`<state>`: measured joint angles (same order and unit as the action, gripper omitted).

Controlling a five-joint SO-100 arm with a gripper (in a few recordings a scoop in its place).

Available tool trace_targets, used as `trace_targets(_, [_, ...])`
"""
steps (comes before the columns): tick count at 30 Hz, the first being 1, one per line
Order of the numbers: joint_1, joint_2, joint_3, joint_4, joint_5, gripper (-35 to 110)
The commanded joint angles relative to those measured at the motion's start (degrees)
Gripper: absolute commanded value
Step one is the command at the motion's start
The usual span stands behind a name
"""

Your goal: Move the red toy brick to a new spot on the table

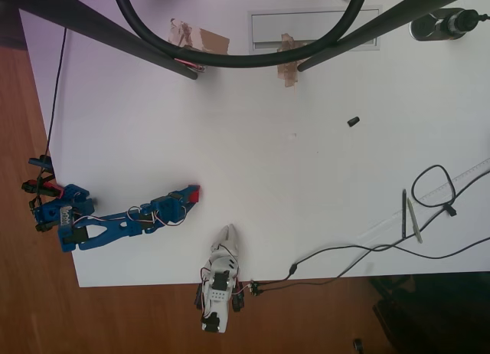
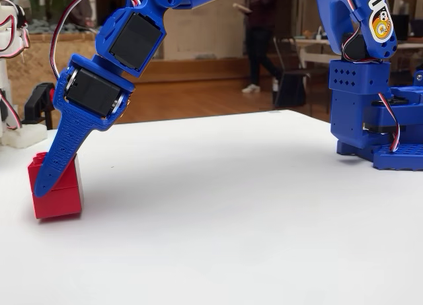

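The red toy brick [image 1: 196,193] rests on the white table [image 1: 306,170] near its left front part in the overhead view, right at the tip of my blue gripper [image 1: 189,194]. From the side, the fixed view shows the brick [image 2: 63,196] with its base on the table [image 2: 231,219]. The gripper [image 2: 45,183] slants down over the brick, and one blue finger [image 2: 59,153] lies flat against its near face. The other finger is hidden behind the brick. The jaws look closed around it.
A small black cylinder [image 1: 353,122] lies right of centre. Cables [image 1: 432,189], a pen [image 1: 404,214] and a ruler occupy the right side. Taped patches [image 1: 200,38] and black stand legs [image 1: 130,40] are at the far edge. The arm's base [image 2: 380,113] stands at the left.
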<state>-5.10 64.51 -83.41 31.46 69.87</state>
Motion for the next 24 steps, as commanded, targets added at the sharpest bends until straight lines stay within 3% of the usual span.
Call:
trace_targets(1, [0.09, 0.7, 6.06, -2.02, 0.26, 0])
trace_targets(6, [0.53, -0.26, 6.33, -1.14, 0.0, 3])
trace_targets(17, [1.67, 4.39, 6.06, 0.0, -3.16, 29])
trace_targets(24, [2.02, 18.46, -2.02, 0.7, -9.23, 27])
